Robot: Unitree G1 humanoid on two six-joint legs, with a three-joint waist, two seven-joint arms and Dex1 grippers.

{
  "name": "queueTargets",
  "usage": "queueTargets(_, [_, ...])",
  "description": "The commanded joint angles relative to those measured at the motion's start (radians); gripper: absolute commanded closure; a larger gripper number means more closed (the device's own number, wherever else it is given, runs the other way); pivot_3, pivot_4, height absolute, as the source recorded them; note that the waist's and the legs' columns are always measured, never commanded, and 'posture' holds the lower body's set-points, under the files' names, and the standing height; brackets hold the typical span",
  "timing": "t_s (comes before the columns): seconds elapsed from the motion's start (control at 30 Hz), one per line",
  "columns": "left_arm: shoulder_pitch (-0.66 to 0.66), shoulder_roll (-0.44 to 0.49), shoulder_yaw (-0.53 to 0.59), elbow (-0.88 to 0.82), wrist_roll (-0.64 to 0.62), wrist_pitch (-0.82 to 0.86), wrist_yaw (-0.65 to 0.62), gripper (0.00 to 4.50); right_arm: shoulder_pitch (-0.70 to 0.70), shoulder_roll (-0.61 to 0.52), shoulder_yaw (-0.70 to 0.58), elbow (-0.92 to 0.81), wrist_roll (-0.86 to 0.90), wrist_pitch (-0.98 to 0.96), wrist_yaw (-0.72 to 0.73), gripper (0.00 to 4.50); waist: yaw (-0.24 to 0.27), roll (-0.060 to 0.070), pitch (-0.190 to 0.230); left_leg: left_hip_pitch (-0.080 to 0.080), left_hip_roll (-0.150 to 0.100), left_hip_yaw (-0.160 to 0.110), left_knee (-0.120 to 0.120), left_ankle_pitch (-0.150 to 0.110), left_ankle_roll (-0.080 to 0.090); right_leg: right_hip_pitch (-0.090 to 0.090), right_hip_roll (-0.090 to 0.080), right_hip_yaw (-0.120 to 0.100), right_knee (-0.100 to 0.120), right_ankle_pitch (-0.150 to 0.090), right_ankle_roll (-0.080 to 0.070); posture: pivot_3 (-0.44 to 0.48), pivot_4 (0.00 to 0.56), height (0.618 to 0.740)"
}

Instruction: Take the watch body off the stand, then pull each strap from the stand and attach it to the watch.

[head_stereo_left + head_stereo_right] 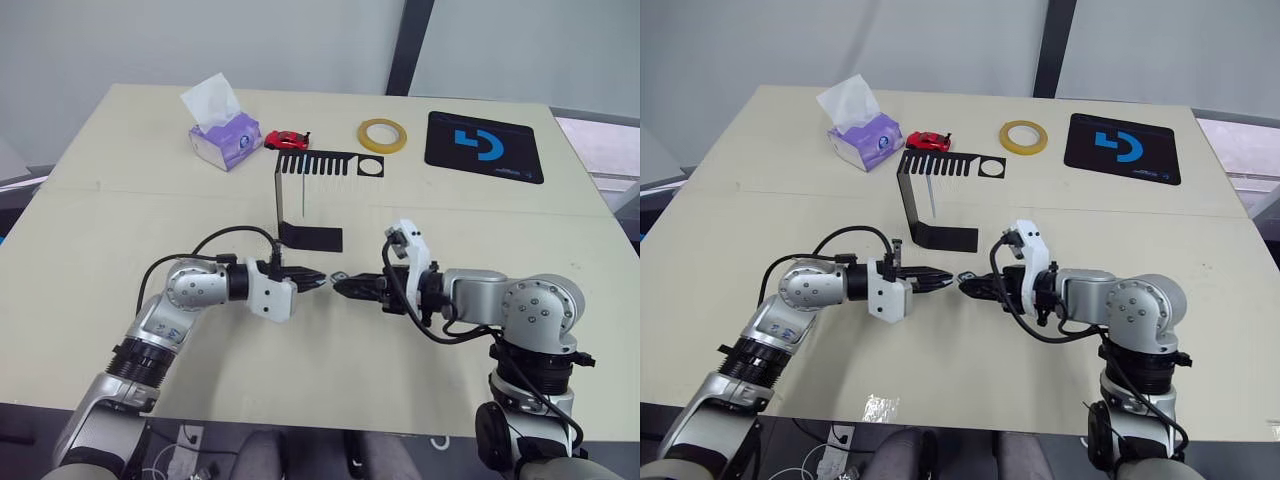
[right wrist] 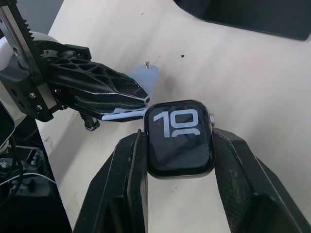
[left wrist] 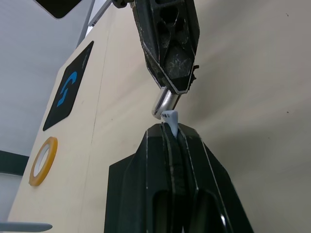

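Observation:
My right gripper (image 1: 342,286) is shut on the watch body (image 2: 179,138), a silvery case whose dark screen shows "10". My left gripper (image 1: 316,281) faces it tip to tip, shut on a pale blue-grey strap (image 3: 171,119). The strap's thin end lies right against the watch's side, and its other end (image 2: 145,76) sticks out behind the left fingers. Both grippers hover low over the table, just in front of the black stand (image 1: 279,200). A second pale strap (image 1: 303,196) hangs edge-on from the stand's comb bar (image 1: 325,163).
Along the table's far side sit a purple tissue box (image 1: 225,140), a red toy car (image 1: 288,139), a yellow tape ring (image 1: 383,135) and a black mouse pad with a blue logo (image 1: 485,146). The table's front edge (image 1: 330,425) runs just behind my arms.

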Motion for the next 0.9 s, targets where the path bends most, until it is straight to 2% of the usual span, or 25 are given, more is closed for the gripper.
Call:
queueTargets(0.03, [-0.026,-0.017,-0.005,-0.030,0.001,-0.001,0.022,4.50,-0.013,-0.002,0.024,-0.057,0.029,0.005,0.016,2.98,-0.001,0.000,0.000,0.000,0.000,0.000,0.000,0.000,0.000,0.000,0.000,0.000,0.000,0.000,0.000,0.000,0.150,0.738])
queueTargets(0.67, [-0.038,-0.007,-0.020,-0.009,0.012,-0.024,0.012,4.50,-0.008,-0.011,0.049,-0.074,0.004,-0.005,0.036,2.98,0.000,0.000,0.000,0.000,0.000,0.000,0.000,0.000,0.000,0.000,0.000,0.000,-0.001,0.000,0.000,0.000,0.150,0.738])
queueTargets(0.9, [-0.042,-0.009,-0.021,-0.013,0.011,-0.010,0.008,4.50,0.009,-0.057,0.112,-0.098,-0.011,-0.056,0.065,2.98,0.000,0.000,0.000,-0.001,0.000,0.000,0.000,0.000,0.000,0.000,0.000,0.000,-0.002,0.000,0.000,0.000,0.150,0.738])
